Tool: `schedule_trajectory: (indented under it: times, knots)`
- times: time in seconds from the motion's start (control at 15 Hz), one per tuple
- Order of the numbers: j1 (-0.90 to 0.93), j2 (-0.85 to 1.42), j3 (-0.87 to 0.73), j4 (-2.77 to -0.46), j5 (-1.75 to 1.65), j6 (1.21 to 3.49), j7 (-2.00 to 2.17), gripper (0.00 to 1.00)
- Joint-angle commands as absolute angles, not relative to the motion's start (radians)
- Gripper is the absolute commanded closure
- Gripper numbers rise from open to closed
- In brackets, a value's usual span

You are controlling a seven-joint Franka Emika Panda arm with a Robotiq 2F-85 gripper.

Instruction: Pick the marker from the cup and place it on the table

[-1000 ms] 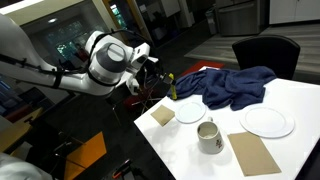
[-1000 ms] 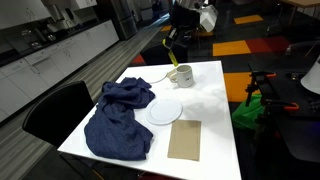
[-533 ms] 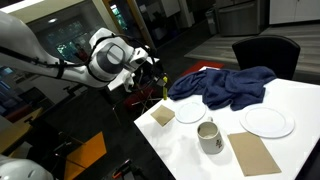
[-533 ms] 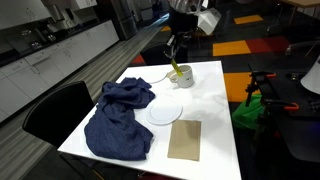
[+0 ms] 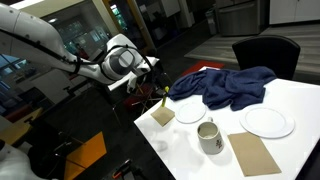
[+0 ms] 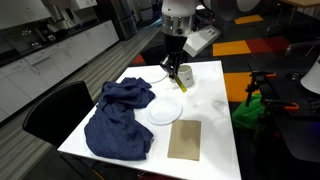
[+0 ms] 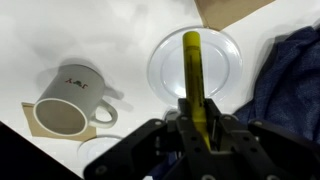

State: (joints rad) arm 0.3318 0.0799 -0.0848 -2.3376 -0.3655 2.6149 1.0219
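— While the arm (image 5: 118, 62) is reaching in over the table (image 5: 180, 145), what are the jaws doing?
— They are clamping together on the marker (image 7: 192, 75), gripping its lower end in the wrist view, so it is sitting fully outside the cup (image 7: 68, 100).
— Which way is the marker pointing?
— In the wrist view it is running toward 12 o'clock, its yellow barrel showing across the small plate (image 7: 165, 60). In an exterior view it is hanging tip-down from the jaws, near the small mat (image 5: 163, 117) at the table's edge. Whether the tip is touching anything, I cannot tell.
— And where is the cup standing?
— It is standing upright at 9 o'clock of the marker in the wrist view, clear of it, with its handle pointing toward 3 o'clock and dark lettering showing on its side. In an exterior view a larger mat (image 5: 252, 153) is lying just beside it at 4 o'clock.
— What else is lying there?
— 2 white plates are sitting on the table: the small plate near the jaws and a bigger plate (image 5: 267, 122) at 3 o'clock of it. A blue cloth (image 5: 225, 85) is lying bunched at 1 o'clock of the small plate, and 1 dark chair (image 5: 265, 50) is standing beyond it.
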Motion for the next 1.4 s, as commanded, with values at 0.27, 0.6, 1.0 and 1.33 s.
schedule_trajectory:
  times: [0.27,0.6,1.0,1.33]
  knots:
    - [0.214,0.208,0.002,-2.300,-0.149,2.533,1.068,0.95]
    - [0.170,0.294,0.012,-2.271,0.002,2.509,0.998,0.95]
    - [0.139,0.436,0.015,-2.194,0.126,2.535,0.895,0.95]
    - [0.133,0.530,0.013,-2.119,0.194,2.494,0.839,0.95]
